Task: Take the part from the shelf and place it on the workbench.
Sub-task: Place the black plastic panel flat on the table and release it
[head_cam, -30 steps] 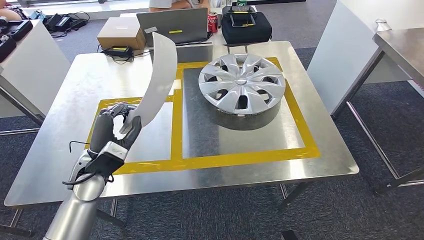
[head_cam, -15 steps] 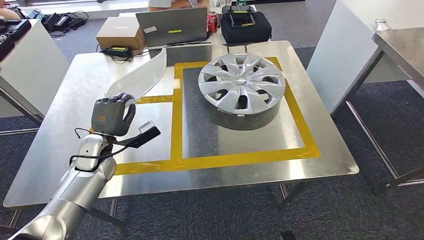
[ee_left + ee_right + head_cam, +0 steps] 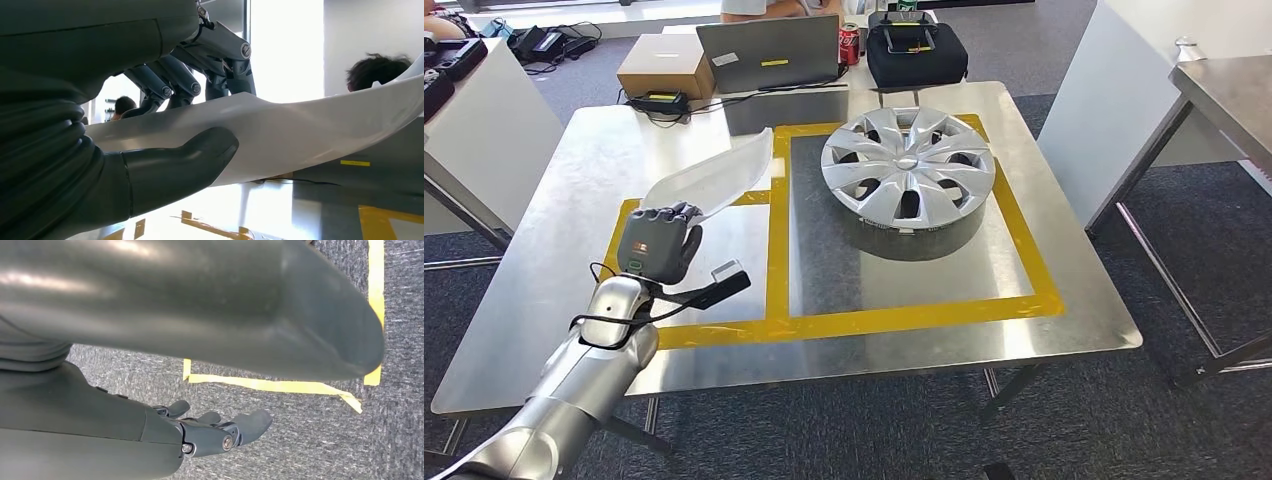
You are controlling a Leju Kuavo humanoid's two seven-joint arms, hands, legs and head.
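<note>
Stainless steel makes up the bench [image 3: 584,170], seen from the head view with yellow tape [image 3: 776,240] marking out two rectangles on its top. Inside the larger rectangle a silver wheel cover [image 3: 908,165] sits on a dark round base [image 3: 924,238]. Over the smaller rectangle the left hand [image 3: 656,243] grips one end of the white curved part [image 3: 712,178], which slants away from the fingers toward the tape line between the two rectangles, low over the bench top; whether its far tip touches the surface cannot be told. Along the far edge of the bench stand a cardboard box [image 3: 664,64] with its flaps closed, a grey laptop [image 3: 769,50], a red can [image 3: 849,43] and a closed black case [image 3: 916,50]; what the box and case hold cannot be seen.

At the left wrist, the left hand's thick thumb [image 3: 180,167] presses one face of the white curved part [image 3: 300,132] while the darker fingers [image 3: 175,82] close on the other, so the part is clamped between them. Below it lies the shiny bench [image 3: 280,210] with strips of yellow tape [image 3: 375,217].

At the right wrist, the right hand [image 3: 215,432] hangs above grey carpet [image 3: 310,440] crossed by yellow floor tape [image 3: 270,385]; its fingers are apart and hold nothing.
</note>
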